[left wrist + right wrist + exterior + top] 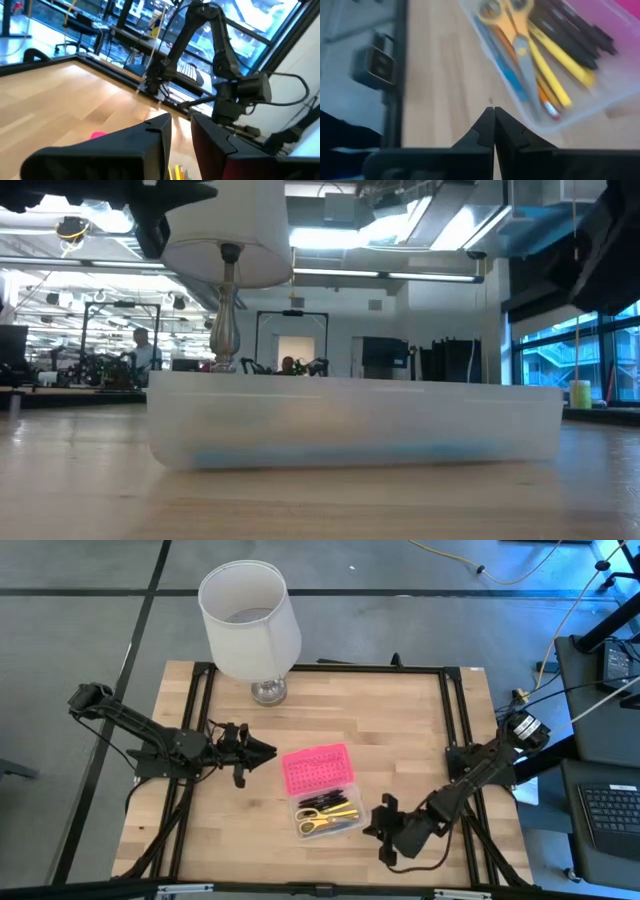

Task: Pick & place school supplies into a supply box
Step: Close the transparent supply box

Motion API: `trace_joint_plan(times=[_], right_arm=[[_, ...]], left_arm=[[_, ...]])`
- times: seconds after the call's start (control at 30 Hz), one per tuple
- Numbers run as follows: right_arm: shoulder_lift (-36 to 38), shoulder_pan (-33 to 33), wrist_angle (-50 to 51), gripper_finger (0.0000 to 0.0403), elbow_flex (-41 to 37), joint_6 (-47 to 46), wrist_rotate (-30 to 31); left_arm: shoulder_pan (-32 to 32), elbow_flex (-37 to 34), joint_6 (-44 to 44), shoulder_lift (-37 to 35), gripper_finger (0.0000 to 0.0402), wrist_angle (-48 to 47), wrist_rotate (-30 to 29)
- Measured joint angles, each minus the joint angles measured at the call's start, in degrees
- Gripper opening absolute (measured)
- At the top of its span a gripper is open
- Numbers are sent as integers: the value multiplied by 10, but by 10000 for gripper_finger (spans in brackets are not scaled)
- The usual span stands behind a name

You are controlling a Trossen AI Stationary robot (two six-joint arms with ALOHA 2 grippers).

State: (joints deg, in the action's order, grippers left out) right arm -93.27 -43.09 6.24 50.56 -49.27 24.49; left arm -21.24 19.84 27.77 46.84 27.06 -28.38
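Clear plastic supply box (325, 815) with pink dotted lid (317, 769) open, mid-table. Left gripper (262, 750) beside lid, fingers narrowly parted, empty. Right gripper (372, 821) beside box base, fingers pressed shut, empty. Yellow-handled scissors (512, 35), pens lie along box length

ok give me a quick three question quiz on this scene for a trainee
1. True or false: the scissors lie inside the supply box.
2. Which tool is shut with nothing in it? A) the left tool B) the right tool
3. Fill in: the box's pink lid is ____ (open/closed).

Key: 1 true; 2 B, its fingers meet beside the box above bare wood; 3 open, lying flat toward the lamp.
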Motion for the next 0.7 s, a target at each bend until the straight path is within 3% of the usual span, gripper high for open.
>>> trace_joint_plan(times=[0.17, 0.33, 0.5, 0.7], right_arm=[[1, 0, -74, 9, -28, 73, -1], [1, 0, -96, 4, -54, 64, -23], [1, 0, -117, 4, -72, 59, -13], [-3, 0, -136, 2, -77, 58, -18]], left_arm=[[4, 0, 0, 26, 61, 21, -24], [31, 29, 4, 69, 41, -10, 4], [68, 99, -28, 136, 5, -119, 11], [140, 171, -6, 217, 2, -252, 11]])
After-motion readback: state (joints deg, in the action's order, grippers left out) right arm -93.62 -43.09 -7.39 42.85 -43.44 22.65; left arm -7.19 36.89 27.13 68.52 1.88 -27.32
